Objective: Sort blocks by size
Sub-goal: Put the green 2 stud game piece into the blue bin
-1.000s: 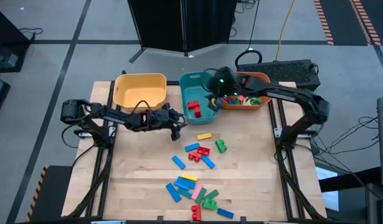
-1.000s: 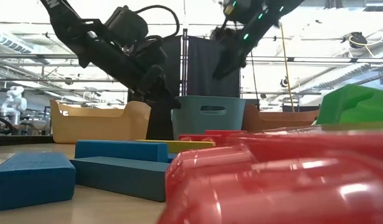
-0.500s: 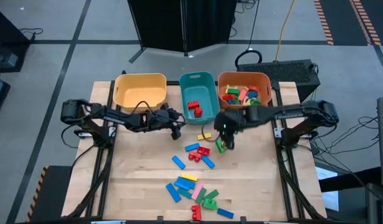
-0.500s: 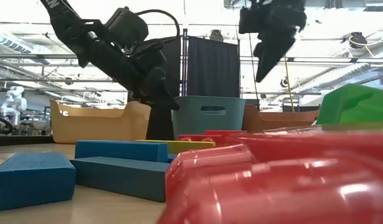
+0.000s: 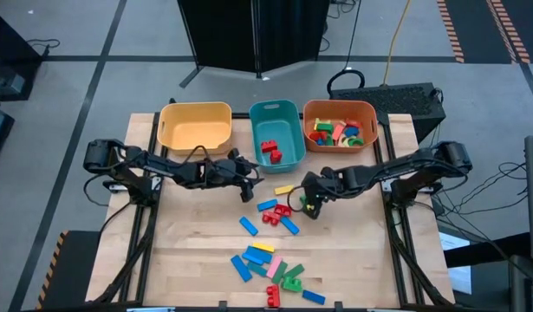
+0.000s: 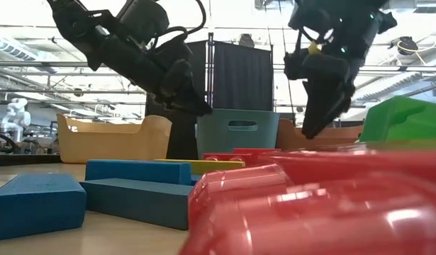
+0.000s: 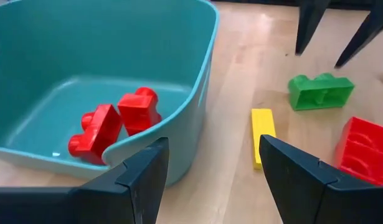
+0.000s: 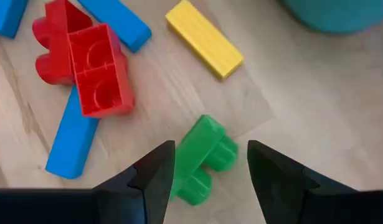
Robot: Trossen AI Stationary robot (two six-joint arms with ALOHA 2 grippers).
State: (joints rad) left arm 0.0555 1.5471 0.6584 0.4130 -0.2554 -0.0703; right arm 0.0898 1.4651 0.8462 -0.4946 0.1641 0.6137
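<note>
Sorting in progress, seen at the approach to a pick. The right gripper (image 5: 309,202) hangs over a small green block (image 8: 202,159) on the table (image 5: 197,251), just beside a flat yellow bar (image 8: 203,38) and near a red brick (image 8: 94,68) that lies by two blue bars. Its fingers (image 8: 151,180) stand apart on either side of the green block and hold nothing. The left gripper (image 5: 246,184) waits by the near rim of the teal bin (image 7: 179,93), its fingers likewise spread and empty.

Of the blocks, two red ones (image 7: 116,118) already lie in the teal bin, and a mixed handful sits in the orange bin (image 5: 367,139). The yellow bin (image 5: 175,139) looks empty. The rest are scattered in two loose groups on the table, one under the right gripper and one nearer the front edge (image 5: 275,269).

The step in hand appears to be picking up the green block. The next move probably calls for lowering the open fingers squarely around it, without nudging the yellow bar, then closing and carrying it to the bin that matches its size.
</note>
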